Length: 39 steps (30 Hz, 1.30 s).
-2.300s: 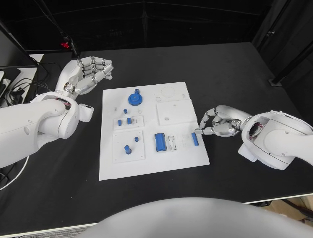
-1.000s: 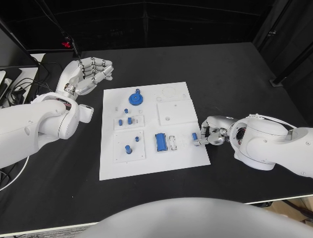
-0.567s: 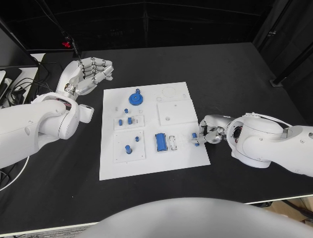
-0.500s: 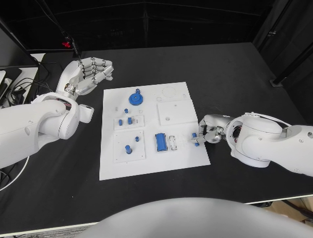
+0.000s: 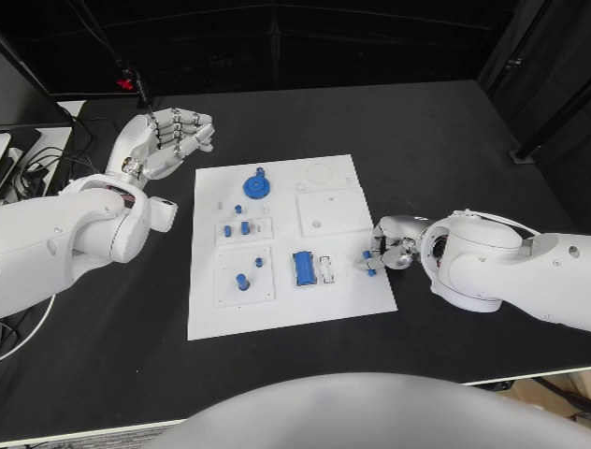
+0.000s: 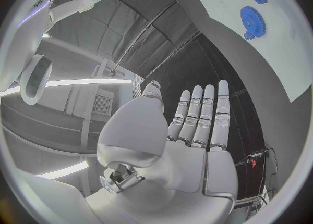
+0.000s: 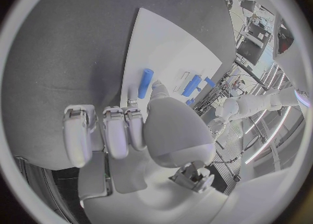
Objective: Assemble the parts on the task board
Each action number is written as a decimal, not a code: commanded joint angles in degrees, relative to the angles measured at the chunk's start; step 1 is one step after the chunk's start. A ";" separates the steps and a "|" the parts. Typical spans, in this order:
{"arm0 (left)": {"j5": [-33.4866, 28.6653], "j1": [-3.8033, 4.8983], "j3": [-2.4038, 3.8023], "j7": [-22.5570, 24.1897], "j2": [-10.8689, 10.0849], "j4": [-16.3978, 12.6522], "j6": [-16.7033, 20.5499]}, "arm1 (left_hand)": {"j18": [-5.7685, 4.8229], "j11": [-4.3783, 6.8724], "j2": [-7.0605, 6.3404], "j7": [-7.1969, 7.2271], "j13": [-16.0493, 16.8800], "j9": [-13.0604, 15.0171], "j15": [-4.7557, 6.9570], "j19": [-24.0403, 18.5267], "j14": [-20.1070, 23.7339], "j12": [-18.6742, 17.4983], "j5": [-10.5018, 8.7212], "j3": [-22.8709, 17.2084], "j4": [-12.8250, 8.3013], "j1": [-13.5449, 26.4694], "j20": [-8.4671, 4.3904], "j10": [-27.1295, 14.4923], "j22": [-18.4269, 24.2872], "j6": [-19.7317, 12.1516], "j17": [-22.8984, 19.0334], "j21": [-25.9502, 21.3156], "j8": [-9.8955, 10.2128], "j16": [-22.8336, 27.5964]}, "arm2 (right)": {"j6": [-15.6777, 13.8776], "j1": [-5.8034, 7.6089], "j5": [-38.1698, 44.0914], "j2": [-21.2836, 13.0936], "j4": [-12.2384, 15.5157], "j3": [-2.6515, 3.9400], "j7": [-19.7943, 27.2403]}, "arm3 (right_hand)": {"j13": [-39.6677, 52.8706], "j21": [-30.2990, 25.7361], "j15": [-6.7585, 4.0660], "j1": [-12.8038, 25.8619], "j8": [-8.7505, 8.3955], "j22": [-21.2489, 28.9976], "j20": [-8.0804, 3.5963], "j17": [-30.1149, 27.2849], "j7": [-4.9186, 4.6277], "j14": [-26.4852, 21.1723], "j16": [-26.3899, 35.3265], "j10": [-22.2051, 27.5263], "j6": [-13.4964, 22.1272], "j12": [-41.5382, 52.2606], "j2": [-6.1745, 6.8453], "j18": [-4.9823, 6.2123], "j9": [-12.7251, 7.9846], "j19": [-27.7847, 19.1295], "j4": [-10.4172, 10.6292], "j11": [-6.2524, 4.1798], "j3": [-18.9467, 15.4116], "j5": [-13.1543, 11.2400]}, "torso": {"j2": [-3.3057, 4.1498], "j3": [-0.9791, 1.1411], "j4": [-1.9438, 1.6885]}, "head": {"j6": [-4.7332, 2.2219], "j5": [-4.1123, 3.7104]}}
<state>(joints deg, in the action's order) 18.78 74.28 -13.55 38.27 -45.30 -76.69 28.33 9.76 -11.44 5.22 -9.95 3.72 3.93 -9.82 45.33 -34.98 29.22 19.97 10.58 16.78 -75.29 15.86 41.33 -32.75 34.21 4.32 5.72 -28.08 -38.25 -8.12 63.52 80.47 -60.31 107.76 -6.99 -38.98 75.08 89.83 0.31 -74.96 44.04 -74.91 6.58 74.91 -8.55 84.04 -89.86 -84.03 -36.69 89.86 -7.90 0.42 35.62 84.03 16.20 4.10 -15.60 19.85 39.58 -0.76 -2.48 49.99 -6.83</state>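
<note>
head overhead, wrist views behind hands

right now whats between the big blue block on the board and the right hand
In the head view, a small white clip-like piece and then a thin blue bar lie between the big blue block and the right hand, which reaches the bar.

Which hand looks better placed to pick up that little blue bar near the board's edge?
The right hand: its fingers curl right beside the blue bar at the task board's edge. The left hand is open, off the board's far corner.

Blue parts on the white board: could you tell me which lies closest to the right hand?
The small blue bar at the board's right edge, right beside the right hand.
</note>
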 commanded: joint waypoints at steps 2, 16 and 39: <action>-0.18 0.08 0.05 0.31 -0.05 -0.10 -0.33 | 0.59 0.47 -0.15 -3.58 -0.09 -0.05 0.06 0.25 -0.34 0.36 0.29 0.14 -0.09 -0.59 0.03 0.05 0.06 0.41 -0.06 0.38 -0.40 -0.32 | 4.99 -0.57 -0.47 0.30 -0.38 -0.47 -3.02 | 14.92 0.17 0.45 -2.08 -1.36 -15.09 0.39 15.09 0.09 5.96 -0.14 -5.97 0.17 0.14 0.05 -0.42 -16.98 5.97 -0.43 0.47 0.71 0.04 | 0.00 0.00 0.02 | 0.01 0.06; -0.18 0.08 0.05 0.28 -0.08 -0.12 -0.35 | 0.59 0.48 -0.10 -3.56 -0.09 -0.04 0.06 0.27 -0.35 0.38 0.36 0.19 -0.08 -0.67 0.03 0.06 0.11 0.46 -0.11 0.40 -0.42 -0.37 | 4.22 -0.63 -0.48 0.68 -0.45 -0.47 -1.96 | 14.92 0.17 0.27 -9.97 -4.30 -15.09 0.29 15.09 0.58 5.96 -0.14 -5.97 -2.02 0.14 -0.78 -0.42 -20.53 5.97 -2.90 0.11 6.49 -7.59 | 0.03 -0.03 0.01 | 0.01 -0.01; -0.18 0.08 0.05 0.27 -0.26 -0.12 -0.35 | 0.59 0.49 -0.07 -3.56 -0.09 -0.04 0.07 0.28 -0.35 0.38 0.37 0.20 -0.08 -0.70 0.03 0.06 0.13 0.49 -0.13 0.41 -0.43 -0.39 | -11.84 -0.62 -11.87 -2.47 2.68 -0.44 8.14 | 14.92 0.17 0.05 -8.95 -16.85 -15.09 0.01 15.09 0.97 5.96 -0.14 -5.97 -14.06 0.14 7.39 -0.42 -27.78 5.97 -4.80 -0.25 28.16 -7.62 | -0.03 -0.04 0.06 | 0.01 0.42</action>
<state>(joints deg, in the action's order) 18.78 74.28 -13.55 38.22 -45.58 -76.75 28.32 9.76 -11.44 5.22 -9.95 3.72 3.93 -9.82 45.33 -34.98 29.22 19.96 10.58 16.78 -75.29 15.86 41.33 -32.69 34.21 4.26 5.95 -28.30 -38.25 -15.86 63.19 74.14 -62.51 110.07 -7.17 -34.10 74.95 89.83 0.41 -84.02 26.74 -74.91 6.57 74.90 -8.51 83.95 -89.86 -83.94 -49.41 89.85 -1.38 0.42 8.29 84.03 11.44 4.20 12.41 12.12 39.59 -0.76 -2.44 49.99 -6.42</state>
